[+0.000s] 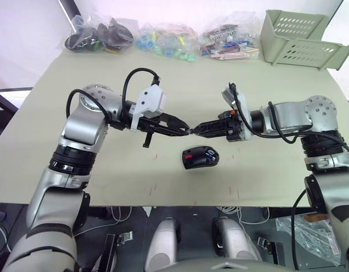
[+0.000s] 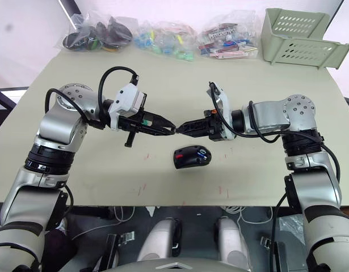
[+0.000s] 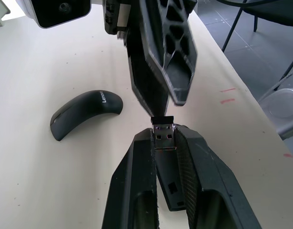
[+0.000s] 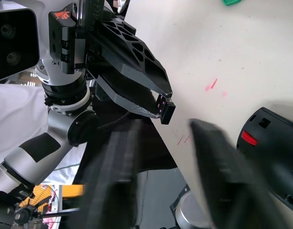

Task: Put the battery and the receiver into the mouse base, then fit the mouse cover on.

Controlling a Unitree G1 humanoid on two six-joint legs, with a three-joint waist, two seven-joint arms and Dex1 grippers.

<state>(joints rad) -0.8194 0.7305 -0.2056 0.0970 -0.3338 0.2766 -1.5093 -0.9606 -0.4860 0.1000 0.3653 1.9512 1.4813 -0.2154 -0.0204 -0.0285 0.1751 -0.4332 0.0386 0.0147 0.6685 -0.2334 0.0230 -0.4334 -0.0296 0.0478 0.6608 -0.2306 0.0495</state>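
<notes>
Two black fingers of the left gripper (image 1: 184, 130) are clenched on the receiver (image 3: 163, 134); its metal plug sits between the jaws and its small black cap sticks out just past their tips. Opposite, the right gripper (image 1: 199, 129) points straight at it, tip to tip; its jaws are released, with a clear gap between them, and one finger (image 3: 145, 81) comes very close to the black cap; whether it touches the cap, I cannot tell. Both grippers hang in the air above the worktop (image 1: 61, 90), near its middle, and nothing lies in the right jaws.

Just below the meeting point, a little toward the robot, the mouse base (image 1: 200, 157) rests on the worktop; it lies open upward and shows red inner parts; a small blue spot (image 1: 209, 152) is seen inside it, but I cannot tell surely if this is the battery. The mouse cover (image 3: 84, 112) lies apart on the worktop, smooth side up, with a small pale mark near one end; it touches neither gripper.

Along the far edge of the worktop several clear plastic bags (image 1: 168, 42) with small parts lie in a row; at the far right corner stands a pale green basket (image 1: 302, 39), tilted on its side.
</notes>
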